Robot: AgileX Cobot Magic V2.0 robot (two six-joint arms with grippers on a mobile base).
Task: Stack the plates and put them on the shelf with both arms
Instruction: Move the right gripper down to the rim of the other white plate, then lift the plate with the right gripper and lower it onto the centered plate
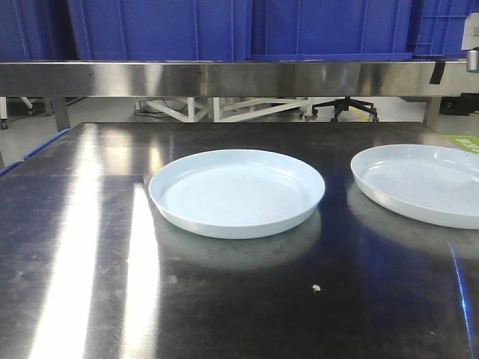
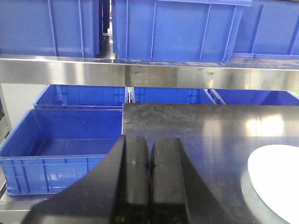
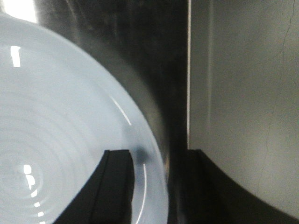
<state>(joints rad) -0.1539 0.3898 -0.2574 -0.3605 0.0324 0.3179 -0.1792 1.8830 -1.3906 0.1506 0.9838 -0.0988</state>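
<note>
Ahead, on the front camera, I see two pale blue-white plates lying flat on a dark, reflective steel tabletop (image 1: pixel 90 284). The centre plate (image 1: pixel 236 193) sits mid-table. The right plate (image 1: pixel 419 183) lies apart from it and is cut off by the right edge of the view. They are side by side, not stacked. Behind the table runs the shelf (image 1: pixel 224 78), a shiny steel rail across the whole view, with deep blue crates (image 1: pixel 157 28) standing on it. At the far right edge there is a small green label (image 1: pixel 469 142); its pale marks are too small for me to read.

On the left wrist camera, my left gripper (image 2: pixel 149 140) is clenched, with its two black fingers pressed together and nothing between them. It hangs near the table's left edge. The curved edge of a plate (image 2: pixel 275 182) shows low on the right, well apart from the gripper. Beyond are the shelf rail and blue crates above and below it.

The right wrist camera is blurred. My right gripper (image 3: pixel 158 154) is about half open and straddles the rim of a plate (image 3: pixel 56 116). One black finger (image 3: pixel 117 186) is over the inside of the dish, and the other is outside, by the table's edge. The outer finger stands clear of the rim, so this gripper is released, not grasping.
</note>
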